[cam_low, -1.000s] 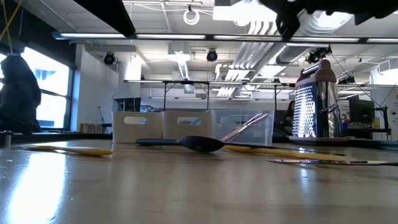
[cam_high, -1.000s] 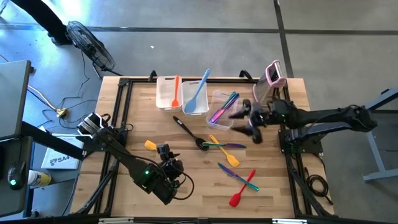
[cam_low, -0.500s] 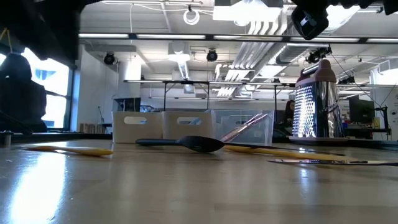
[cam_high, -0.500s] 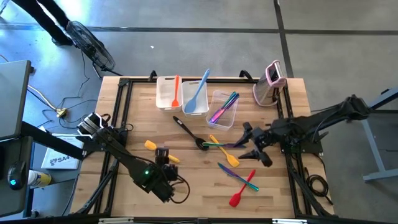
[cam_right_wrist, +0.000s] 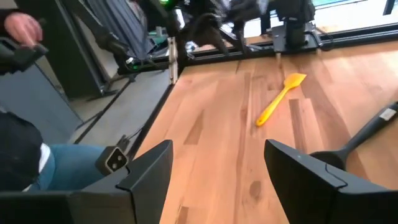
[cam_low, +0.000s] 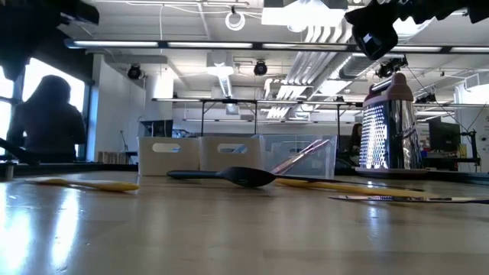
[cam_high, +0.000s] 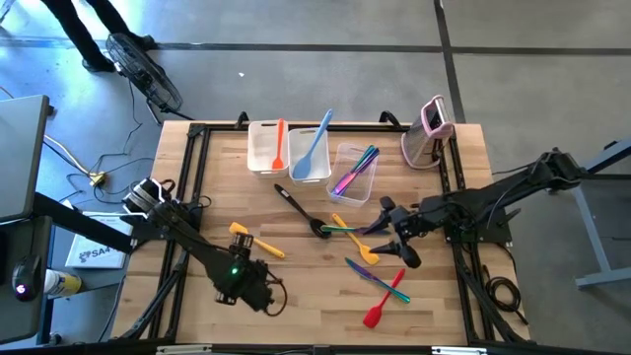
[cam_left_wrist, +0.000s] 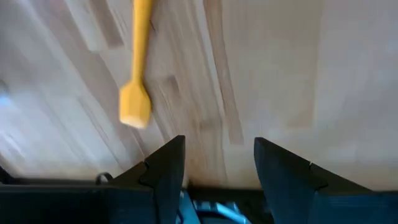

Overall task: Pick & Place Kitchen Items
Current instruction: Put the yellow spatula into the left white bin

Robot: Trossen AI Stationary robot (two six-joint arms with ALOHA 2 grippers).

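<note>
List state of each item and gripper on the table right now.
left gripper: open, empty, over bare wood
right gripper: open, empty, above the loose utensils
yellow spatula: flat on table
black spoon: flat on table
orange spatula: in left tub
light blue spatula: in middle tub
red spatula: flat on table
grater: upright

The right end effector (cam_right_wrist: 217, 180) hangs above a light wooden tabletop (cam_right_wrist: 211, 130), its two dark fingers (cam_right_wrist: 146, 171) spread wide with bare boards between them. A yellow flat-bladed spatula (cam_right_wrist: 281, 97) lies alone on the wood farther ahead. The grey handle and dark head of a black utensil (cam_right_wrist: 360, 138) show beside one finger. Past the tabletop's far edge stands the other dark arm (cam_right_wrist: 211, 25). A person in blue jeans (cam_right_wrist: 68, 165) sits beside the tabletop.
</note>
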